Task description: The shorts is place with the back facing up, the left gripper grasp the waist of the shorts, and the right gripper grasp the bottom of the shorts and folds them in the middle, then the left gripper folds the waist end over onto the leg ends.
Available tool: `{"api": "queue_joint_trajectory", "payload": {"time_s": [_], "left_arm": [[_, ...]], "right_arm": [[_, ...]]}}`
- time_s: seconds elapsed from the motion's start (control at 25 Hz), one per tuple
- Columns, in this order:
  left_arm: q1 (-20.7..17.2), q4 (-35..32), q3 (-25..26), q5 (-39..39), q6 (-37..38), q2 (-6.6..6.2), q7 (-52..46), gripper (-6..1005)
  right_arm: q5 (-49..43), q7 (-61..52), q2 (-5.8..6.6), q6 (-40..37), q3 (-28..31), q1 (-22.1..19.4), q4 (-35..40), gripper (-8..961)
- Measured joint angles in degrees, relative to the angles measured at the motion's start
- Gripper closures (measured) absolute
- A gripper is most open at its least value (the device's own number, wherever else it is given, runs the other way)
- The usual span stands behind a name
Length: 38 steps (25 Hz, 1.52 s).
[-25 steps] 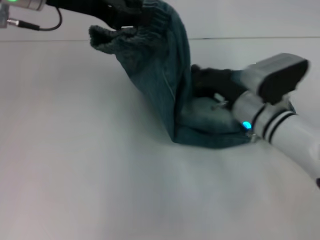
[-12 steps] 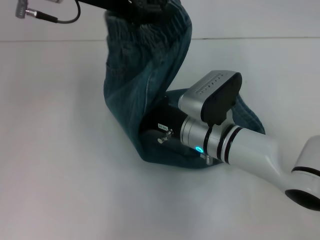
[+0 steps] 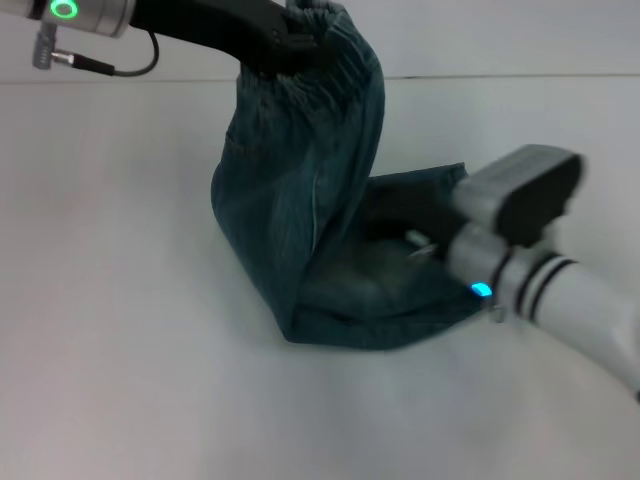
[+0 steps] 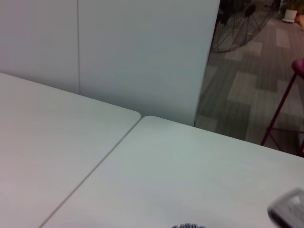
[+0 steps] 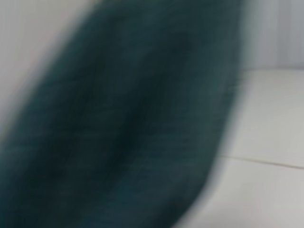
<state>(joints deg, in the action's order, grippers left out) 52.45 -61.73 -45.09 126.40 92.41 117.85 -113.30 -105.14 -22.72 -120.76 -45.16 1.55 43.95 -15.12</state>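
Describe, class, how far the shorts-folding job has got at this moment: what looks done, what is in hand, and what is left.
Done: the shorts already look doubled lengthwise. In hand: the left gripper holds the ruffled waist raised off the table, while the right gripper sits on the lower part lying flat. Left: laying the waist end down over the leg ends, which are not clearly visible here.

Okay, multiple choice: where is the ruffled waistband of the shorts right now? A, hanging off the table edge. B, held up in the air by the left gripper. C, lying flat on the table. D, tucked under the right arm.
B: in the head view the left gripper holds the ruffled waist of the shorts raised above the table, with the denim draping down to the part lying by the right gripper.
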Motion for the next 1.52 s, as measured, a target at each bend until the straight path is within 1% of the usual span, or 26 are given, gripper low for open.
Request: {"api": "queue_joint_trajectory", "payload": {"time_s": [0.12,0.24,0.28,0.32,0.4,0.48,0.56,0.68,0.72,0.88,1.04,1.08,1.12,1.16,1.28,1.36,1.4,1.48,1.52], "left_arm": [[-0.4,0.1,-0.5,0.0,-0.9,1.68,0.8,918],[-0.8,0.7,-1.9,0.0,-2.2,3.59,2.0,914],[-1.0,0.9,-3.0,0.1,-3.2,4.54,2.6,912],[-1.2,1.1,-4.2,0.1,-4.3,5.21,3.0,910],[-1.9,1.7,-8.3,0.2,-7.0,6.02,3.5,906],[-2.4,3.5,-13.8,0.1,-10.1,6.09,3.3,902],[-2.7,5.4,-16.8,0.0,-13.0,6.29,2.6,898],[-3.3,7.6,-19.6,-1.1,-17.0,6.58,2.5,892],[-3.5,8.2,-20.5,-1.7,-17.8,6.57,2.5,851],[-5.0,9.0,-21.1,-5.1,-19.5,6.42,3.0,688],[-7.8,7.8,-20.8,-9.7,-19.6,6.19,3.4,619],[-8.8,7.3,-20.6,-10.8,-19.5,6.13,3.5,602],[-10.1,6.6,-20.4,-11.9,-19.3,6.13,3.8,585],[-11.6,5.8,-20.3,-13.1,-19.0,6.12,4.1,568],[-16.6,4.0,-18.8,-16.3,-17.5,5.97,4.9,516],[-19.3,3.3,-16.7,-17.4,-16.2,5.91,5.4,482],[-21.0,3.2,-14.8,-17.9,-14.8,5.91,6.1,395],[-22.9,3.4,-11.8,-18.4,-13.0,5.9,7.1,222],[-23.9,3.8,-10.1,-18.6,-11.7,5.89,7.8,187]], "right_arm": [[0.2,-0.7,0.5,-5.1,4.5,-4.4,4.9,952],[0.2,-3.6,0.86,-11.7,10.0,-7.5,9.7,951],[0.3,-4.5,0.88,-13.2,11.2,-8.1,10.9,951],[0.5,-5.6,0.91,-15.1,12.5,-8.7,11.9,951],[1.7,-6.8,0.96,-18.5,14.5,-9.8,12.9,950],[3.2,-7.0,0.98,-20.6,14.9,-10.5,13.0,950],[4.5,-7.0,0.98,-22.1,15.0,-11.3,13.0,949],[4.7,-7.1,0.97,-22.5,15.0,-11.7,12.8,949],[4.8,-7.7,0.97,-22.6,15.0,-12.0,12.9,949],[4.8,-8.7,0.96,-22.6,14.7,-12.0,13.0,948],[4.4,-10.7,0.96,-23.0,14.1,-12.3,13.6,947],[4.1,-13.3,1.04,-24.4,11.9,-12.6,15.1,947],[4.1,-13.3,1.04,-24.4,11.9,-12.6,15.1,947],[4.0,-15.0,1.07,-25.2,10.3,-12.8,16.3,947],[4.0,-23.0,1.13,-27.5,3.8,-13.6,21.9,946],[4.0,-30.8,1.18,-29.5,-1.5,-14.6,26.7,859],[4.0,-34.5,1.23,-30.7,-4.5,-15.2,29.2,816],[2.9,-41.2,1.5,-35.0,-11.0,-16.6,34.9,729],[2.0,-44.2,1.78,-37.7,-13.8,-17.4,37.6,707]]}}
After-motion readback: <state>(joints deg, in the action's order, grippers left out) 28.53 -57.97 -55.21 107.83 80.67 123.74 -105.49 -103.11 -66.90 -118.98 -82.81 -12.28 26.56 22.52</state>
